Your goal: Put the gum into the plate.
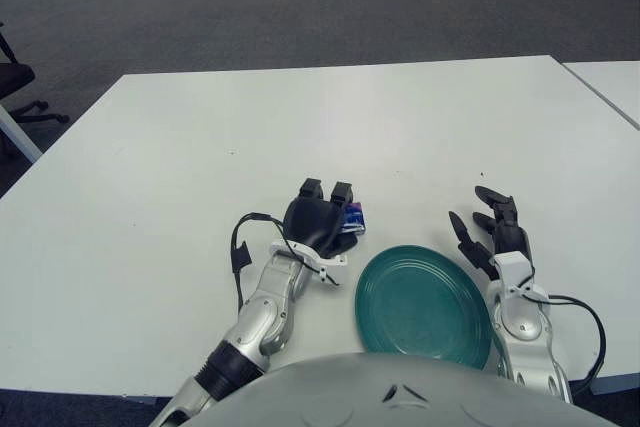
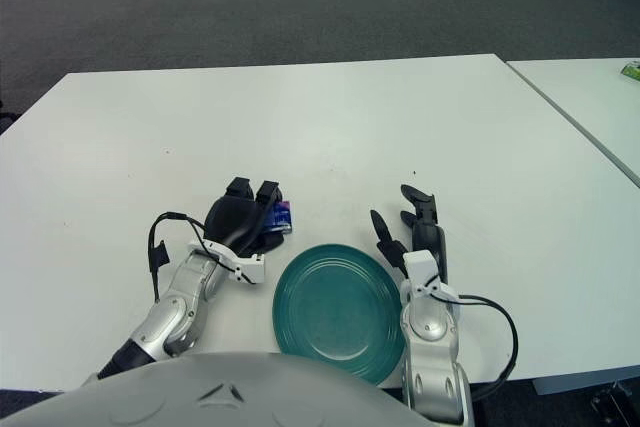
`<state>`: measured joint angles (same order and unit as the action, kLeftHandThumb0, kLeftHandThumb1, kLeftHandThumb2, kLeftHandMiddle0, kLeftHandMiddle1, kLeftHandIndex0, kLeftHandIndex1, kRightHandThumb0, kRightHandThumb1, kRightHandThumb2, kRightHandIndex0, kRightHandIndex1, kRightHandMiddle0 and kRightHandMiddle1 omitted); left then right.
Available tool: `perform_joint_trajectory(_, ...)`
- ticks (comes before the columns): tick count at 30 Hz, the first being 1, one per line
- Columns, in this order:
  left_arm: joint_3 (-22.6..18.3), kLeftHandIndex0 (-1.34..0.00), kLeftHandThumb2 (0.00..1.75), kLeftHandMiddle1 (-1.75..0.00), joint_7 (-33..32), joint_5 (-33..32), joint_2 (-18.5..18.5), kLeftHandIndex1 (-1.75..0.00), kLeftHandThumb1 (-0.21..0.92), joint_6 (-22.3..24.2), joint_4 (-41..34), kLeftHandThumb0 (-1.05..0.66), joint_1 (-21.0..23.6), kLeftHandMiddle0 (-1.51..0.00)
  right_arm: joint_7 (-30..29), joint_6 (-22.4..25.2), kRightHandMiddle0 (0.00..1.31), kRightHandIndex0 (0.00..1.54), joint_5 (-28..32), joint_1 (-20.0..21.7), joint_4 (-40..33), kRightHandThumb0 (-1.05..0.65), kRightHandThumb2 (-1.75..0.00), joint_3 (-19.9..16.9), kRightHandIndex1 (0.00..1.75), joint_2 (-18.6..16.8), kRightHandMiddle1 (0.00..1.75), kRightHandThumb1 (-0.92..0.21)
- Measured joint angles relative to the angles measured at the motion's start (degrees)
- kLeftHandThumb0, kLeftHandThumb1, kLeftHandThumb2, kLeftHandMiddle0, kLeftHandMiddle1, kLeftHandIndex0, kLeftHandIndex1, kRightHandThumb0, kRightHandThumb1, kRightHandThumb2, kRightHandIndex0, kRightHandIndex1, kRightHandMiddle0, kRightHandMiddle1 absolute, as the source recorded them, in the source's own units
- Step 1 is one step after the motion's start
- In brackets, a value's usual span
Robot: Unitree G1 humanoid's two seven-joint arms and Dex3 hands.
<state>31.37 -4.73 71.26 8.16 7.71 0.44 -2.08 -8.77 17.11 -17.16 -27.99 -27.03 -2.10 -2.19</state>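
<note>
The small blue and purple gum pack (image 1: 352,215) sits low over the white table (image 1: 300,127), just beyond the far-left rim of the round teal plate (image 1: 424,305) and still outside it. The black three-fingered left hand (image 1: 318,221) is curled around the pack from above and from the left, its fingertips pointing away from the robot, so only the pack's right end shows past the fingers; whether the pack touches the tabletop or is lifted slightly off it is hard to tell from here. The plate lies flat near the table's front edge, between the two arms. The black right hand (image 1: 494,228) shows just beside the plate's right rim, its fingers spread apart and holding nothing. Grey carpet (image 1: 250,7) stretches out beyond the table.
</note>
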Motion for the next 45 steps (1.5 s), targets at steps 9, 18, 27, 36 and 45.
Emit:
perform_joint_trajectory(9,0.53,-0.54,1.21,-1.75,-0.59,-1.84,2.24,-1.75,0.40,-0.90,-0.21,-0.44,1.33,-0.83,-0.82,-3.60,0.00,0.37,2.82,-1.01,0.44,-0.43,-0.58,-2.64,0.93,-1.34,0.89,-0.78)
perform_joint_trajectory(18,0.43,-0.55,1.23,-1.75,-1.19,-4.25,4.77,-1.75,0.38,-2.74,-0.73,-0.44,1.45,-0.93,-0.76,-6.72,0.00,0.45,5.19,-1.21,2.08,-0.40,-0.62,-5.11,0.99,-1.58,0.91,-0.76)
perform_joint_trajectory(27,-0.49,-0.56,1.24,-1.75,-0.54,-9.37,8.28,-1.75,0.37,-6.58,-1.92,-0.45,1.41,-1.05,-0.34,-9.86,0.00,0.44,6.75,-1.17,3.98,-0.39,-0.64,-6.35,1.03,-1.54,0.90,-0.76)
perform_joint_trajectory(36,-3.91,-0.57,1.26,-1.75,6.67,-13.13,11.14,-1.75,0.36,-7.07,-12.05,-0.45,1.15,-1.11,0.24,-10.60,0.00,0.43,7.15,-0.96,4.77,-0.40,-0.64,-6.92,1.03,-1.48,0.88,-0.77)
perform_joint_trajectory(45,-6.23,-0.54,1.22,-1.75,7.04,-17.20,9.18,-1.75,0.39,-11.43,-22.99,-0.44,3.37,-1.14,0.17,-10.43,0.00,0.41,6.84,-0.48,5.54,-0.39,-0.64,-7.34,1.01,-1.40,0.89,-0.77)
